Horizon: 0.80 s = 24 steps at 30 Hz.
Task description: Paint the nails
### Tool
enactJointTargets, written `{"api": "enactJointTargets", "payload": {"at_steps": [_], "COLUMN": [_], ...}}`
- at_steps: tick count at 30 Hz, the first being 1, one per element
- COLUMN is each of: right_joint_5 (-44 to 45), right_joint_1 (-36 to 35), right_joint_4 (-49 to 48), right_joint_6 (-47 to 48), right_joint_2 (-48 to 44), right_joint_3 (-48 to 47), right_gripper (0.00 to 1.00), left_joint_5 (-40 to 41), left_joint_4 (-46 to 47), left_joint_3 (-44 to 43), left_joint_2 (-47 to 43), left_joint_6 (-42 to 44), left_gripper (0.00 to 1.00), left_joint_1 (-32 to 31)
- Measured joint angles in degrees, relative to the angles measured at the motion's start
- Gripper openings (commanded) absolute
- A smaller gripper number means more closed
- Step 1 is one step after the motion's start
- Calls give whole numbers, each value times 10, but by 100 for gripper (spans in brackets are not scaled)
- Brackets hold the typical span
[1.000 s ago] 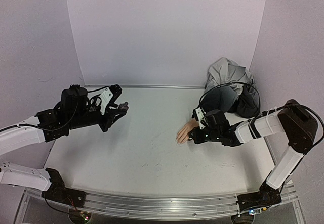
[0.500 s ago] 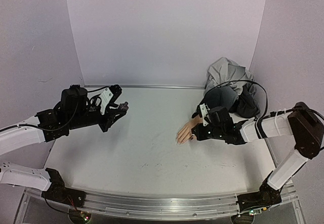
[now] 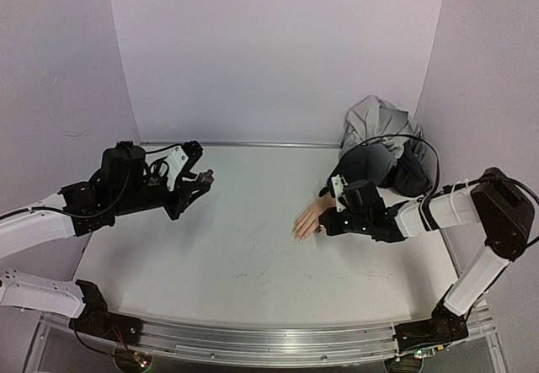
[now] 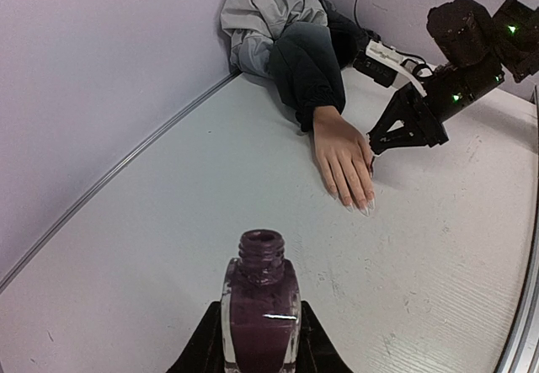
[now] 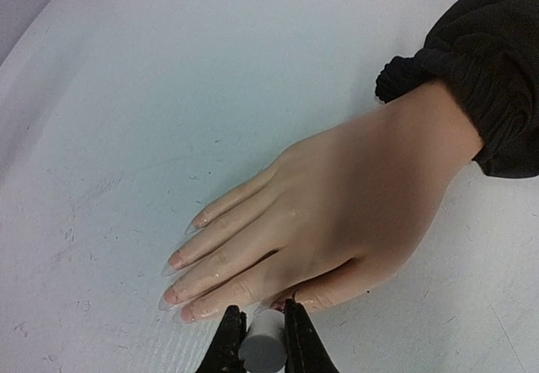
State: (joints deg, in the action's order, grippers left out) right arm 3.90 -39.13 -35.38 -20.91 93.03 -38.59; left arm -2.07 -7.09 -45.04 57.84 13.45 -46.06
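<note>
the nails lie just left of the right tool gripping a cap.

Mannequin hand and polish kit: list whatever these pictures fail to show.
- Thumb tip of the mannequin hand: right wrist view, hidden behind the right gripper and its white cap.
- Brush under that cap: same view, the cap's end covers it.
- Nails: top view, too small to judge any paint.
- Base of the bottle: left wrist view, cut off by the bottom edge, in the left gripper.
</note>
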Motion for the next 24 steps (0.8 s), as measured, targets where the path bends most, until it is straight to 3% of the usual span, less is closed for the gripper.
{"api": "enactJointTargets", "payload": {"at_steps": [24], "right_joint_5": [0], "right_joint_1": [0], "right_joint_4": [-3], "right_joint_6": [1], "right_joint_2": [8], "right_joint_3": [0], "right_gripper": [0], "left_joint_5": [-7], "left_joint_4": [0], "left_joint_3": [0], "left_joint_2": [0], "left_joint_6": [0], "left_gripper": [0], "left_joint_1": [0]}}
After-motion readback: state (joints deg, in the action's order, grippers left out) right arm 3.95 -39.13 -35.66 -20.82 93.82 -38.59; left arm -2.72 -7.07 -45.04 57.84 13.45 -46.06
